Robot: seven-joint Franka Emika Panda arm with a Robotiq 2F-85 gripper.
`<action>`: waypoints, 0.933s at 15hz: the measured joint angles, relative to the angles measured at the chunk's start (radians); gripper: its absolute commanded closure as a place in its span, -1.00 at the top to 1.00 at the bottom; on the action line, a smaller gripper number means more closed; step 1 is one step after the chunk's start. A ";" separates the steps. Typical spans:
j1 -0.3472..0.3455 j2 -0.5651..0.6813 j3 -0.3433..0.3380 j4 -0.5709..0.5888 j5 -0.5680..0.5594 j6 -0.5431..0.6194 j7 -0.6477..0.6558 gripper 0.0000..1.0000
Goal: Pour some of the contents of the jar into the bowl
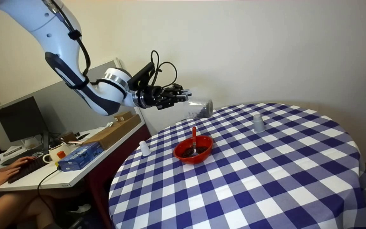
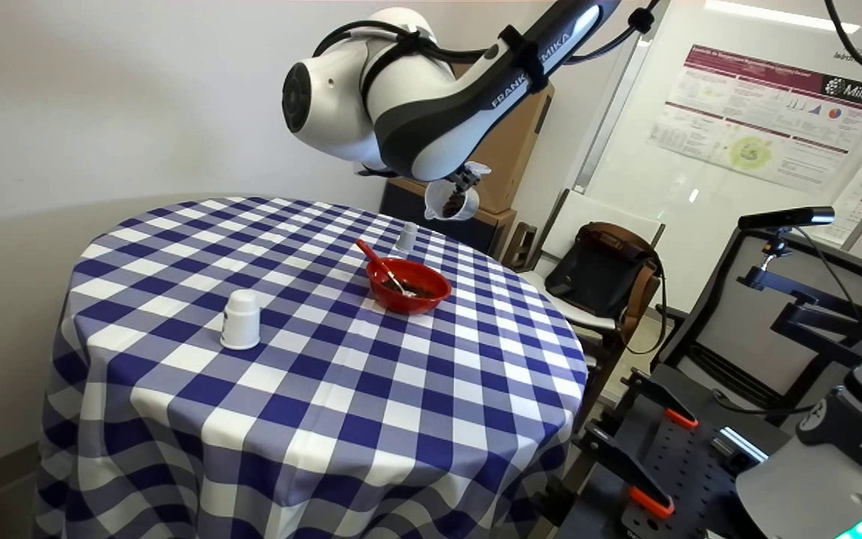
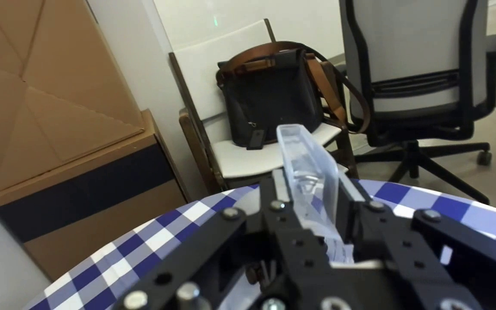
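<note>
The jar (image 1: 199, 108) is a clear, greyish container tipped nearly on its side in the air, with dark contents gathered near its base. In an exterior view its open mouth and dark contents show (image 2: 438, 201). My gripper (image 1: 187, 95) is shut on the jar's translucent handle, which stands between the fingers in the wrist view (image 3: 310, 174). The red bowl (image 1: 190, 161) stands upright on the table, below the jar and apart from it. It also shows in an exterior view (image 2: 414, 306). It holds dark bits and a red-handled spoon (image 1: 194, 136). The bowl is not visible in the wrist view.
One white cup (image 1: 144, 148) stands upside down at one side of the bowl and another white cup (image 1: 258, 123) at the other side. A round table with a checked cloth (image 2: 311, 419) carries them. A wall (image 1: 281, 63) rises behind the table. Chairs and boxes (image 3: 58, 107) stand beyond it.
</note>
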 measured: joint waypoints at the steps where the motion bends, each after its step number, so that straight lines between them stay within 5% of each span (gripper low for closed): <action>1: 0.005 0.008 0.004 0.000 -0.025 -0.010 0.000 -0.76; 14: 0.029 0.083 0.020 -0.006 -0.239 -0.093 0.000 -0.76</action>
